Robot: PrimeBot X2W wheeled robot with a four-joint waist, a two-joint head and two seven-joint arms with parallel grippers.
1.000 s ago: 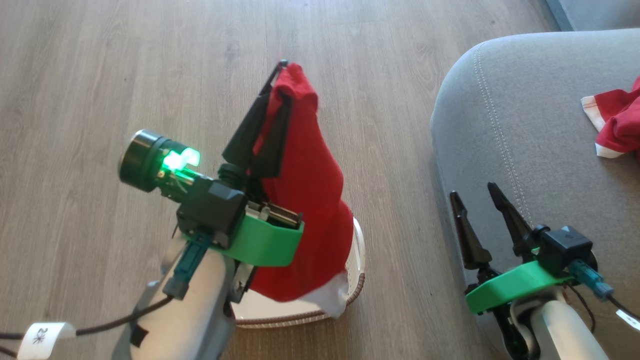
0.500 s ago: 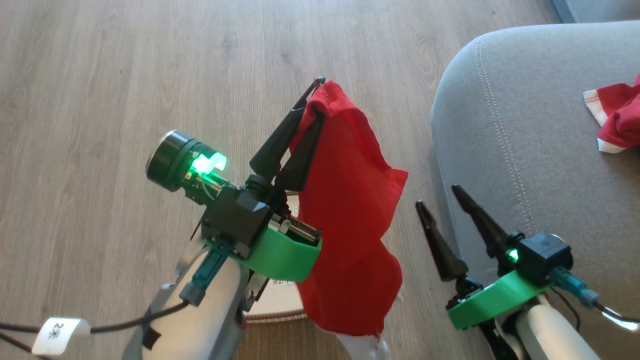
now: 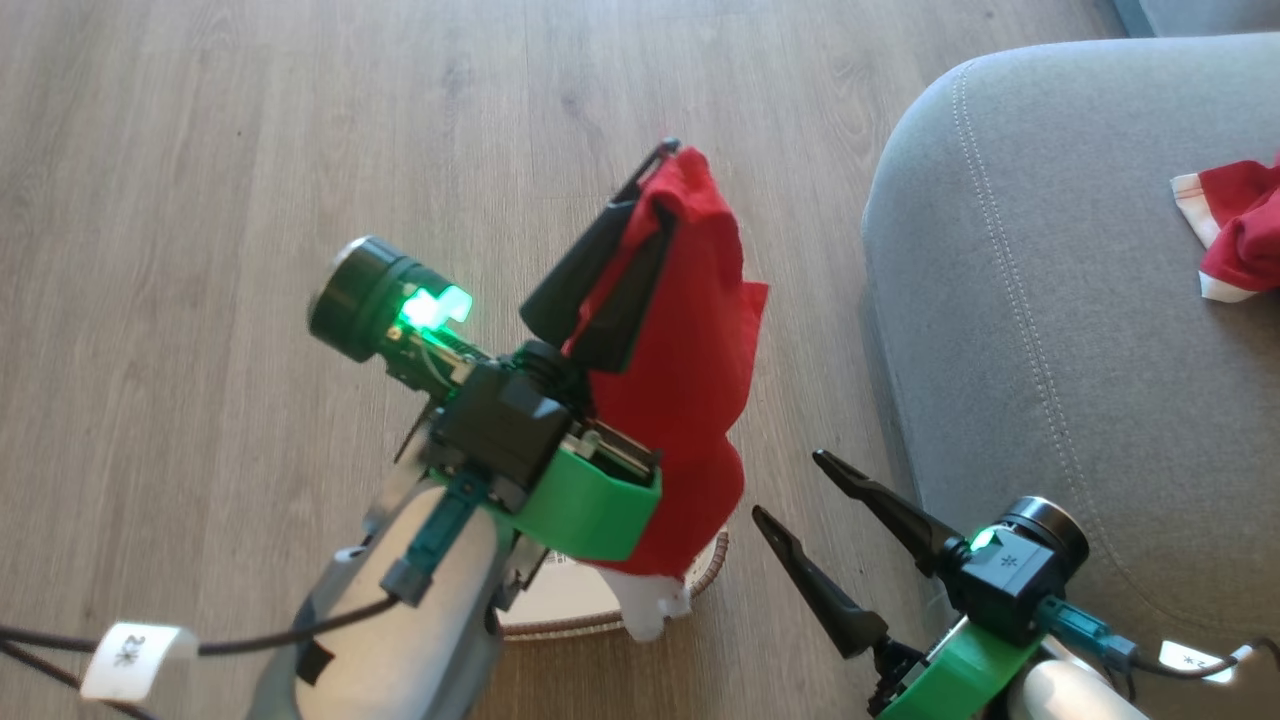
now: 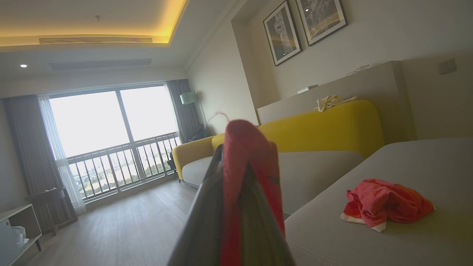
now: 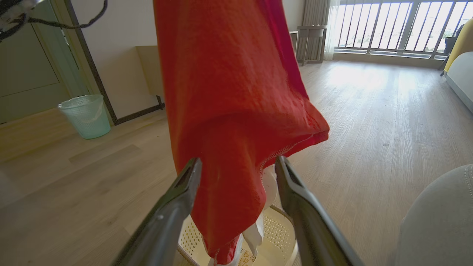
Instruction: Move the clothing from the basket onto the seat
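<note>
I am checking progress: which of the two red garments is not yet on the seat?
The hanging garment, pinched in the shut left gripper over the basket. The crumpled garment already lies on the grey seat.

Pale wood floor (image 3: 250,150), mint-green mesh wastebasket (image 5: 85,115) on it, framed pictures (image 4: 282,33)

a: any writing to read here?
b: one piece. a white paper tag (image 3: 137,660) wrapped on the left arm's black cable (image 3: 270,637) carries a handwritten "2" followed by a star-like mark.
a: anything else?
b: a second white tag (image 3: 1192,659) on the right arm's cable (image 3: 1150,670) has dark marks, too small to make out. a printed label (image 5: 244,255) lies in the bottom of the basket (image 5: 277,225), its letters blurred. the framed pictures (image 4: 282,33) on the wall give nothing legible.
</note>
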